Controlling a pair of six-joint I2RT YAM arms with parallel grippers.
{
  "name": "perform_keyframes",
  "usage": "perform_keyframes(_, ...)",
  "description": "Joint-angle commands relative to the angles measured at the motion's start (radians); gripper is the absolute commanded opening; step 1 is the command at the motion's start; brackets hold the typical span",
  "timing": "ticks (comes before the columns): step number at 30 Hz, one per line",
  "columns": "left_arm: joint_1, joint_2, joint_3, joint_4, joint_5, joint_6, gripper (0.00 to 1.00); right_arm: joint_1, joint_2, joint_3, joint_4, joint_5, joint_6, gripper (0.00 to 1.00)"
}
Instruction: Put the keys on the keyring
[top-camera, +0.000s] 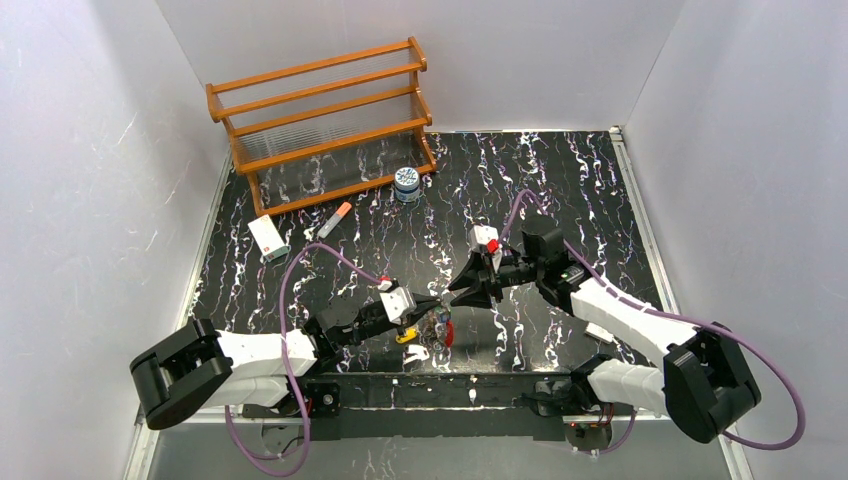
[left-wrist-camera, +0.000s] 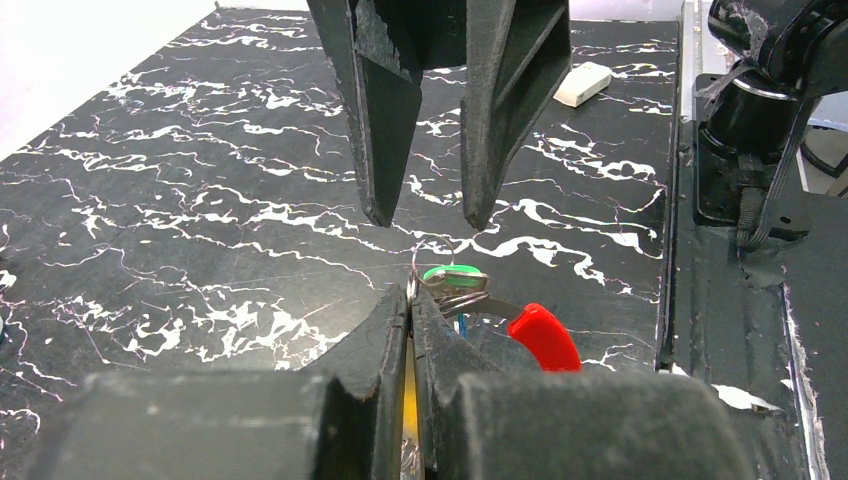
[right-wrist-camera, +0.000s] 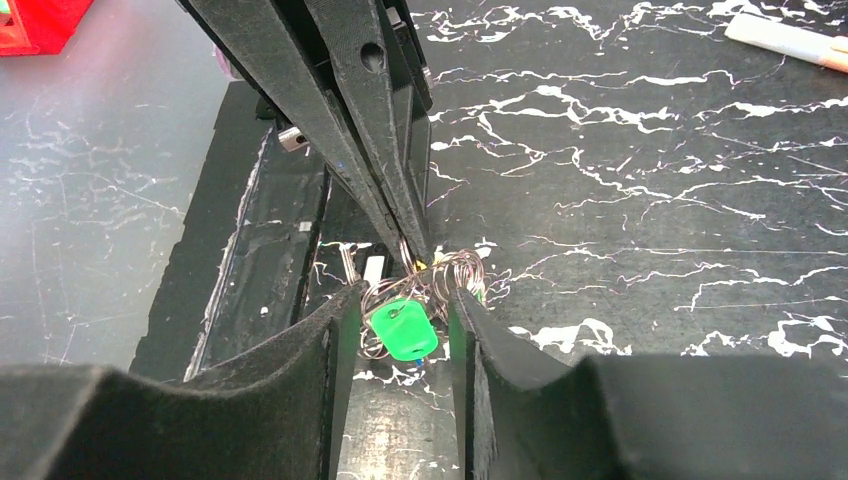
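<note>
Two arms, catalogued as a pair — left arm (top-camera: 262, 355) and right arm (top-camera: 625, 315): white shells are fitted over black joints. A purple cable (top-camera: 282, 300) is routed along each. Left gripper (top-camera: 428, 304), right gripper (top-camera: 458, 290) — black, wedge-shaped fingers (left-wrist-camera: 385, 335), coarsely textured. A white block (top-camera: 483, 240) with red cap is mounted at each wrist.

Bunched close together: keyring (right-wrist-camera: 465, 268) of thin silver wire coils, pinched in left gripper (left-wrist-camera: 412, 300); green-headed key (right-wrist-camera: 404, 331) hanging on the wire, flat face showing (1 yellow key (left-wrist-camera: 410, 375) and 1 red piece (left-wrist-camera: 545, 338) just beside).
</note>
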Motion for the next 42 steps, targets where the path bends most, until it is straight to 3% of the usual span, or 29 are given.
perform_keyframes(1, -0.001, -0.026, -0.002, 0.053, -0.001, -0.002, 0.0, -0.002, 0.017, 0.055, -0.01, -0.023, -0.018, 0.44)
perform_keyframes(16, -0.001, -0.012, 0.009, 0.053, 0.01, -0.002, 0.0, -0.002, 0.092, 0.094, -0.047, -0.027, -0.036, 0.27)
perform_keyframes(28, -0.002, -0.006, 0.012, 0.053, 0.011, -0.003, 0.0, -0.003, 0.109, 0.092, -0.059, -0.063, -0.035, 0.27)
perform_keyframes(37, -0.001, -0.009, 0.009, 0.053, 0.013, -0.002, 0.0, -0.003, 0.12, 0.089, -0.078, -0.054, -0.05, 0.01)
perform_keyframes(42, -0.001, -0.015, 0.005, 0.053, 0.013, -0.001, 0.0, -0.003, 0.122, 0.08, -0.081, -0.032, -0.055, 0.01)
